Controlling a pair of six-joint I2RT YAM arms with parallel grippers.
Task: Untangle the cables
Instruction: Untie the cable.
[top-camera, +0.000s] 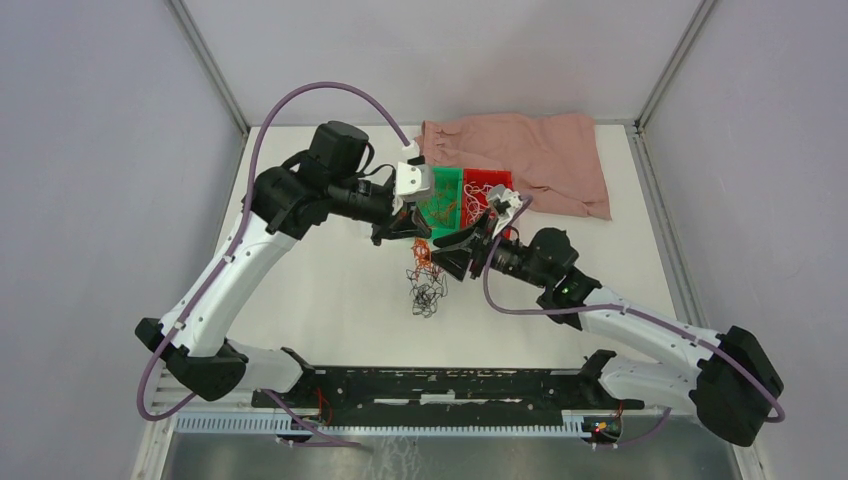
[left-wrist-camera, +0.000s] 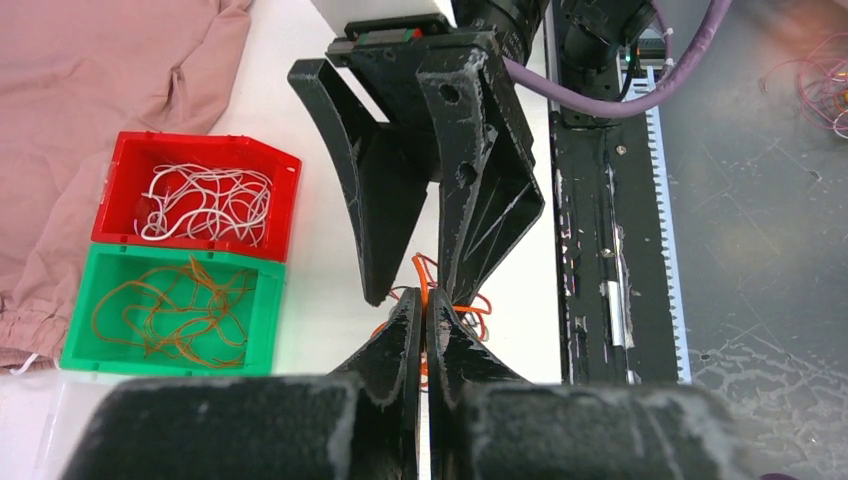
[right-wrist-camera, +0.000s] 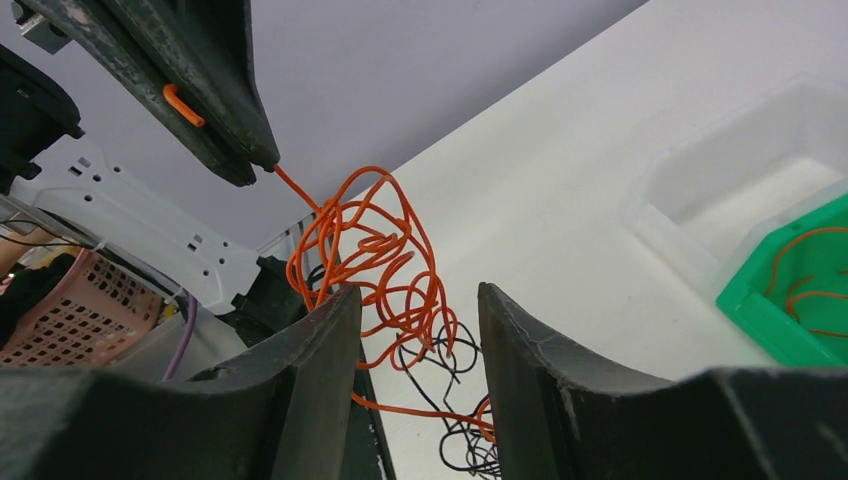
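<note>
A tangle of orange and black cables (top-camera: 427, 285) hangs above the table's middle, its lower black part reaching the table. My left gripper (left-wrist-camera: 425, 297) is shut on an orange strand (left-wrist-camera: 424, 272) at the top of the tangle. In the right wrist view that strand runs from the left gripper's fingertips (right-wrist-camera: 255, 160) down into the orange loops (right-wrist-camera: 370, 250). My right gripper (right-wrist-camera: 418, 290) is open just below, its two fingers either side of the loops without pinching them. In the top view the left gripper (top-camera: 403, 228) and right gripper (top-camera: 455, 255) nearly meet.
A red bin (left-wrist-camera: 120, 170) of white wires and a green bin (left-wrist-camera: 75, 330) of orange-brown wires stand side by side beyond the grippers. A clear bin (right-wrist-camera: 700, 160) adjoins the green one. A pink cloth (top-camera: 540, 155) lies at the back.
</note>
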